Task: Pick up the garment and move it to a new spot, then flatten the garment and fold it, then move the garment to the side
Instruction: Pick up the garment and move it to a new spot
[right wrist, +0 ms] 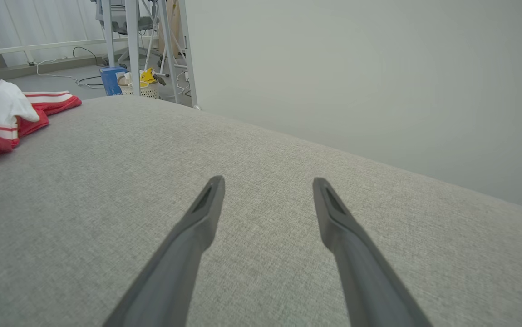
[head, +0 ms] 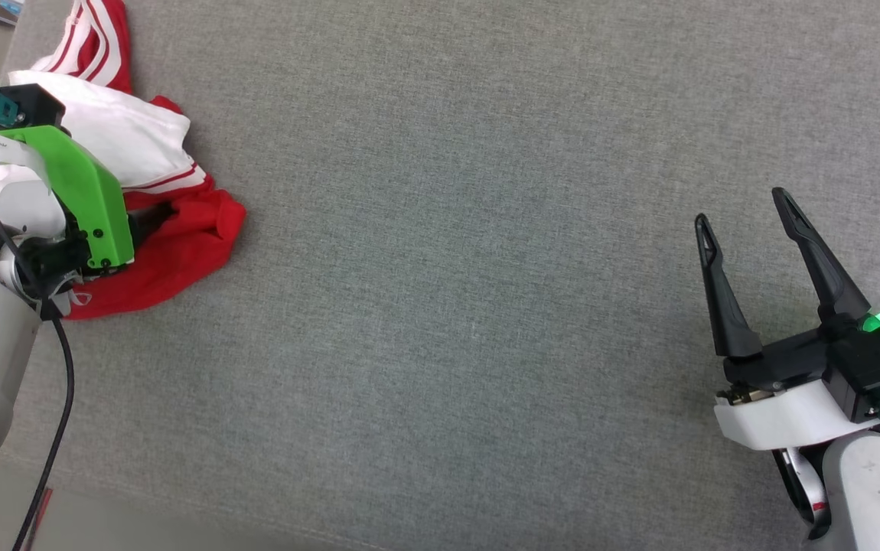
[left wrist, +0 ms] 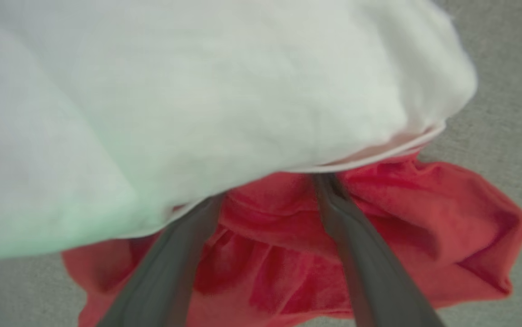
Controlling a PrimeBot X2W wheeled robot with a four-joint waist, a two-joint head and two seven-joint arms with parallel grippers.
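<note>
Barely started tbh: the garment [head: 172, 252] lay bunched between the wide-spread fingers of the left gripper [left wrist: 270, 190], ungrabbed, while the right gripper [head: 742, 208] sat wide and empty.

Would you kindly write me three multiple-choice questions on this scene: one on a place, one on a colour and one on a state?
1. In the head view, where on the grey surface does the shirt lie?
A. centre
B. far left
C. far right

2. What colour is the shirt's sleeve?
A. blue
B. black
C. white

3. How does the right claw stand?
A. open, holding nothing
B. shut on the shirt
C. shut, holding nothing

Answers:
1 B, the shirt is bunched at the left edge.
2 C, the sleeve is white with thin red stripes.
3 A, its two fingers are spread with nothing between them.
</note>
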